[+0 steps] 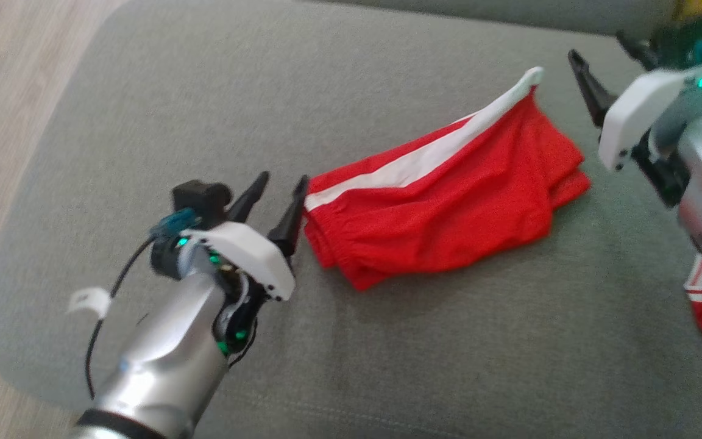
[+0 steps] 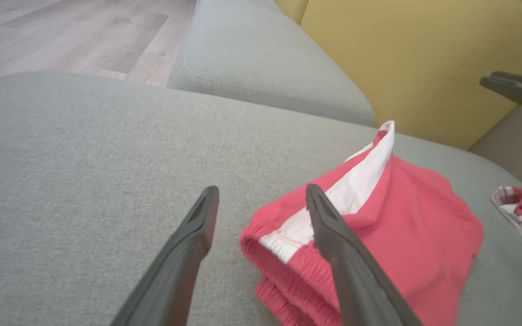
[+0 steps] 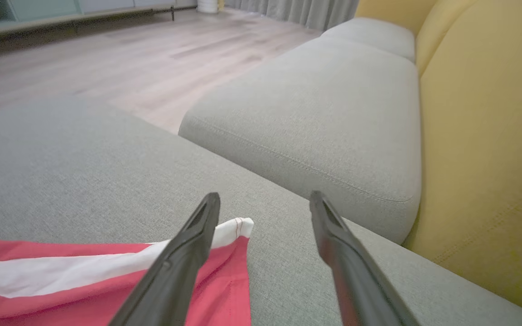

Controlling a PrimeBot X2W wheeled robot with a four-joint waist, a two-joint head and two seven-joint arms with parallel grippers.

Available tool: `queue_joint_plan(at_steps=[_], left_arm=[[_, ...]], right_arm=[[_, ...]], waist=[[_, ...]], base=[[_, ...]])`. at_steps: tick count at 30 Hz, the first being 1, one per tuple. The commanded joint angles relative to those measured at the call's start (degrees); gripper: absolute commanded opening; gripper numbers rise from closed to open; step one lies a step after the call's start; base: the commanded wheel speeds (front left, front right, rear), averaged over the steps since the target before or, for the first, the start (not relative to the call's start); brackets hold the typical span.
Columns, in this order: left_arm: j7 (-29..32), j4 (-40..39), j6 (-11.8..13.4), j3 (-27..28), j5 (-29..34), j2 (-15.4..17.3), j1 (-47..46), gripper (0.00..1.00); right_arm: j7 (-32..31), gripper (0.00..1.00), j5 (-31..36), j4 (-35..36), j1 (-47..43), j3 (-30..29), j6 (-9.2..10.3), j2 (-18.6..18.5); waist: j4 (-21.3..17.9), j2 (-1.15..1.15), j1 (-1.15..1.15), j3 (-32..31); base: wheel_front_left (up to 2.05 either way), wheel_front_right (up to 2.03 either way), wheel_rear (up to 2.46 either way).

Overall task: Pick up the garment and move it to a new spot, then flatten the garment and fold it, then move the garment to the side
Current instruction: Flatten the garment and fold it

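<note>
On the gray cushion point(image 1: 144, 122) the red shorts point(image 1: 442, 207) look soft and floppy, so I would pinch the waistband point(image 1: 326, 228) and far corner point(image 1: 531, 77); my left gripper point(image 1: 284, 178) and right gripper point(image 1: 598, 47) are spread wide, holding nothing.

A red fabric garment point(image 1: 448, 195) with a white side stripe is seen folded. It is laid on grey upholstery, one corner raised.

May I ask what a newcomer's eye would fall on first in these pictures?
The red garment with its white stripe lies folded on the grey sofa cushion, mid-frame in the head view. The left pincer stands open beside its waistband end and the right pincer open at its far white-tipped corner, neither holding cloth. A yellow backrest rises behind.
</note>
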State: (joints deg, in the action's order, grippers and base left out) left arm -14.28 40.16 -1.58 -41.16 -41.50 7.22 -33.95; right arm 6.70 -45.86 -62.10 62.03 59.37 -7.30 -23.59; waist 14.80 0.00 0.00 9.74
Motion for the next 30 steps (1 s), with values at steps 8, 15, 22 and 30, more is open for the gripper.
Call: queue_joint_plan(at_steps=[8, 15, 22, 30], left_arm=[[-0.71, -13.31, 4.2, 13.51, 3.22, 3.0, 7.98, 1.0], [-0.71, -20.35, 5.18, 20.97, 6.82, 2.32, 17.2, 1.0], [-0.72, -25.79, 3.82, 26.08, 12.45, -0.46, 24.41, 1.0], [-0.72, -26.36, 2.76, 29.2, 17.9, -2.69, 29.54, 1.0]], right_arm=[[8.19, 1.0, 2.81, 2.6, -6.71, -5.97, -0.19, 2.98], [8.28, 1.0, 13.64, 13.52, -18.25, -22.62, -0.19, 4.68], [8.29, 1.0, 26.17, 23.74, -32.35, -38.22, -0.19, 7.7], [8.13, 1.0, 37.59, 33.1, -44.13, -48.76, -0.19, 13.12]], waist=[[-7.49, 0.0, 0.0, -7.96], [-11.99, 0.0, 0.0, -10.86], [-14.86, 0.0, 0.0, -11.65], [-16.66, 0.0, 0.0, -12.22]], base=[[0.0, 0.0, 0.0], [0.0, 0.0, 0.0], [0.0, 0.0, 0.0], [0.0, 0.0, 0.0]])
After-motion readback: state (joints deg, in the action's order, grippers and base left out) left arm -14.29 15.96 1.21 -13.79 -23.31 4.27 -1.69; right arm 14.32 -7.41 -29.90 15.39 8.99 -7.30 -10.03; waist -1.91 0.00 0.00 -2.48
